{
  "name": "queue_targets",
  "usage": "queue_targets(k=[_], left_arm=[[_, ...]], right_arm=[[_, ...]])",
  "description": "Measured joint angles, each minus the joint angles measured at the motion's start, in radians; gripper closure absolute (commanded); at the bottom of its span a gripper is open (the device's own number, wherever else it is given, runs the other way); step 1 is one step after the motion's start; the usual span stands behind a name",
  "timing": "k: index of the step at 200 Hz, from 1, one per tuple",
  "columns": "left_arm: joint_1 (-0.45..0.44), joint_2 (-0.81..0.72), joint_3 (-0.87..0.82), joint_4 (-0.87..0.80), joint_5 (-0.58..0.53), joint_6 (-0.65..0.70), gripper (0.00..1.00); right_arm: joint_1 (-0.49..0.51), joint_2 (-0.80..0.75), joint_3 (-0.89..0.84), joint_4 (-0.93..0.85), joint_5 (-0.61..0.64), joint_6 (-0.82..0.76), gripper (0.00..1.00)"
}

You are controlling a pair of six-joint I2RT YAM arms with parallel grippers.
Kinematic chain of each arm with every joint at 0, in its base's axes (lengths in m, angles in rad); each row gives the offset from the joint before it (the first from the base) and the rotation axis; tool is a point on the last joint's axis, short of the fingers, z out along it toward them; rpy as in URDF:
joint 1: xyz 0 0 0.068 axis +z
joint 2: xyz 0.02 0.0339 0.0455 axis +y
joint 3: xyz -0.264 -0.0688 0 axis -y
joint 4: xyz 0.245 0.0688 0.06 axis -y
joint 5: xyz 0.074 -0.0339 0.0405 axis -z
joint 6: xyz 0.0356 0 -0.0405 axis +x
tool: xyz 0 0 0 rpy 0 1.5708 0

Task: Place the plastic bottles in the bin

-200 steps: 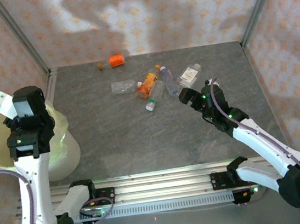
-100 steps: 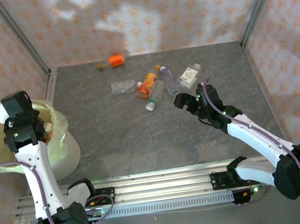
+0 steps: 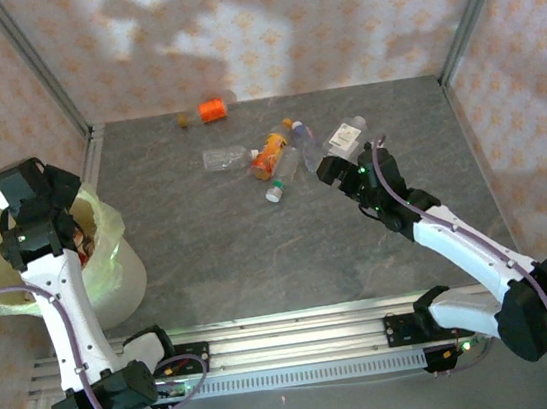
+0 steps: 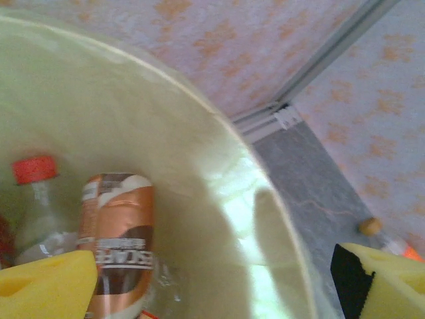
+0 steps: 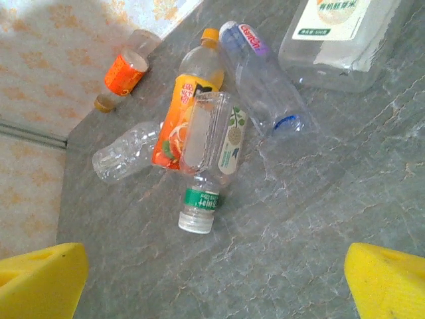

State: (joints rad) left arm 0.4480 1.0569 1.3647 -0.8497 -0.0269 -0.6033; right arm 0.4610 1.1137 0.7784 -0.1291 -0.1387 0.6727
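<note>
Over the bin [image 3: 114,278], a white bucket lined with a pale yellow-green bag, my left gripper [image 3: 63,230] stands open and holds nothing. In the left wrist view the gripper [image 4: 212,292] looks down past the bin's rim [image 4: 199,113] at a copper-coloured can [image 4: 119,232] and a red-capped bottle [image 4: 36,199] lying inside. Several plastic bottles lie mid-table: a crumpled clear one [image 5: 126,156], an orange-labelled one [image 5: 182,113], a green-banded one [image 5: 209,153], a blue-lettered one [image 5: 262,76] and a flat white-labelled one [image 5: 332,36]. My right gripper [image 3: 334,168] hovers open just right of them, its pads [image 5: 40,279] spread wide.
An orange-labelled bottle [image 3: 209,110] and a small brown cap [image 3: 183,121] lie by the back wall. Metal frame posts [image 3: 44,73] rise at the back corners. The arms' base rail [image 3: 292,348] runs along the near edge.
My left gripper has opened over the bin and the bottle it carried now lies inside. The left arm dropped lower over the bin. The right gripper shifted slightly toward the bottle cluster.
</note>
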Motion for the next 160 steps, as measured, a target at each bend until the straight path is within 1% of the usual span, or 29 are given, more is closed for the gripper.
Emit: queue_targets(k=[22,51,71,85,97,121,140,160], left_arm=[[0.0,0.006,0.024,0.0,0.077,-0.009,0.06],[0.0,0.006,0.026,0.009,0.203,-0.054,0.0],[-0.001,0.011,0.041,0.018,0.291,-0.09,0.0],[-0.016,0.021,0.068,0.03,0.332,-0.11,0.0],[-0.056,0.026,0.089,0.053,0.35,-0.124,0.0],[-0.18,0.023,0.097,0.099,0.378,-0.142,0.0],[-0.275,0.021,0.093,0.136,0.387,-0.157,0.0],[-0.35,0.006,0.072,0.169,0.388,-0.175,0.0]], right_arm=[[0.0,-0.001,0.0,0.003,0.036,-0.001,0.01],[0.0,-0.002,0.0,0.021,0.092,-0.002,0.01],[-0.006,0.008,0.007,0.021,0.137,-0.01,0.01],[-0.023,0.041,0.029,0.018,0.156,-0.024,0.01],[-0.042,0.084,0.061,0.009,0.166,-0.036,0.01],[-0.086,0.212,0.16,-0.039,0.163,-0.062,0.01],[-0.113,0.337,0.282,-0.109,0.152,-0.099,0.01],[-0.123,0.466,0.428,-0.193,0.15,-0.134,0.01]])
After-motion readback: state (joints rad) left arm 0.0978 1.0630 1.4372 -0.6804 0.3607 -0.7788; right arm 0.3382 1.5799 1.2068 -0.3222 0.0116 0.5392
